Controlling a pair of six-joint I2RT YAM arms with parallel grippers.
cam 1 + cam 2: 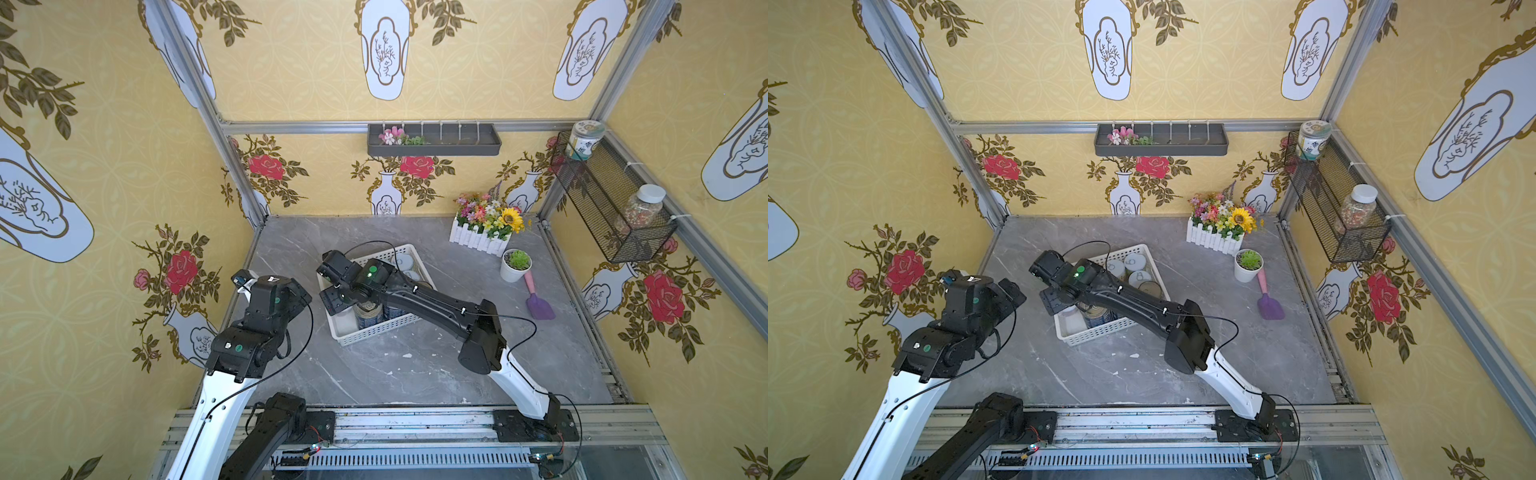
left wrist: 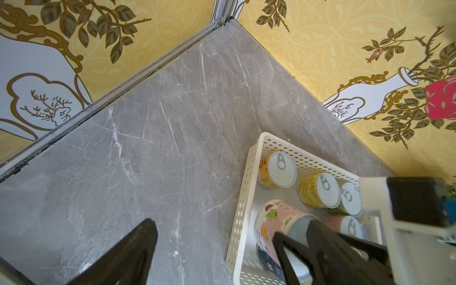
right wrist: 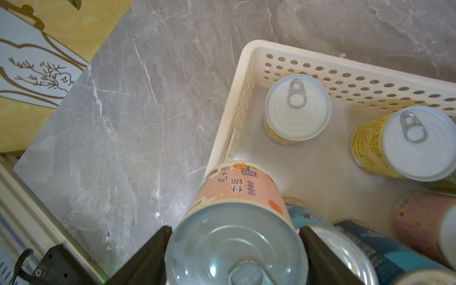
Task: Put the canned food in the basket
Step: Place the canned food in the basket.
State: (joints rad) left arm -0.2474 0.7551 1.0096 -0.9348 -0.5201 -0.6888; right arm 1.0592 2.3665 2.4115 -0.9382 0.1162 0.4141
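The task is judged nearly finished. A pink-labelled tin [image 3: 237, 190] is pinched by the right pincer [image 3: 234, 244] and is held tilted just inside the white perforated basket [image 3: 249, 56], at its 9 o'clock wall as seen from above. Several other tins [image 3: 297, 108] are standing inside it, and no tin is seen on the grey table [image 1: 415, 374]. The left pincer [image 2: 212, 249] is spread and empty, at 9 o'clock from the basket. Only the lowering and the release seem to be left.

Table [image 1: 415, 374] bare left and near of the basket [image 1: 374, 332]; cans [image 3: 297, 111] crowd inside; right arm [image 1: 436, 301] with pink can [image 3: 234, 187] overhangs its left side.
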